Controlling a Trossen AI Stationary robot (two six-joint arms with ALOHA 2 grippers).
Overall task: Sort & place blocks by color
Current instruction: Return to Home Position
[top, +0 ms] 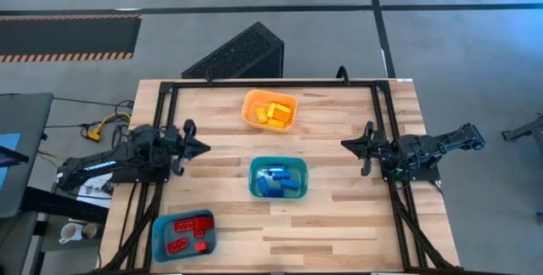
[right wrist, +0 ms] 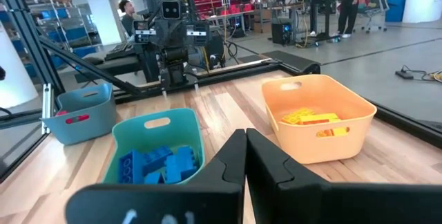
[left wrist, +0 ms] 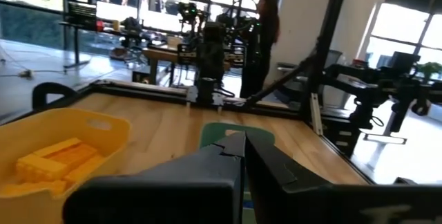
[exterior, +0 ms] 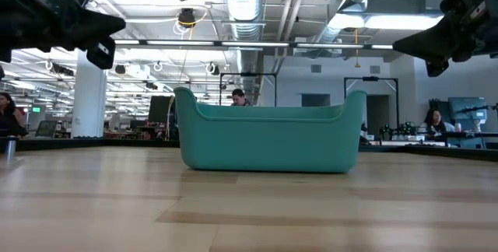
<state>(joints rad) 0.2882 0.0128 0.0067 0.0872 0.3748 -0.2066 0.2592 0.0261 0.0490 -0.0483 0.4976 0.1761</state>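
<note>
The blocks lie sorted in three bins. Yellow blocks [top: 274,114] fill the orange bin [top: 269,109] near the table's far edge; they also show in the right wrist view [right wrist: 314,119]. Blue blocks [top: 277,182] sit in the teal bin [top: 277,177] at the table's middle, seen too as blue blocks [right wrist: 157,163] from the right wrist. Red blocks [top: 187,231] rest in the blue bin [top: 183,236] at the near left. My left gripper [top: 206,147] hovers shut by the table's left side. My right gripper [top: 344,144] hovers shut by the right side. Neither touches anything.
A black frame [top: 271,85] runs round the table's far and side edges. Bare wood lies between the bins and to the near right [top: 348,232]. People [left wrist: 266,23] stand in the room beyond the table.
</note>
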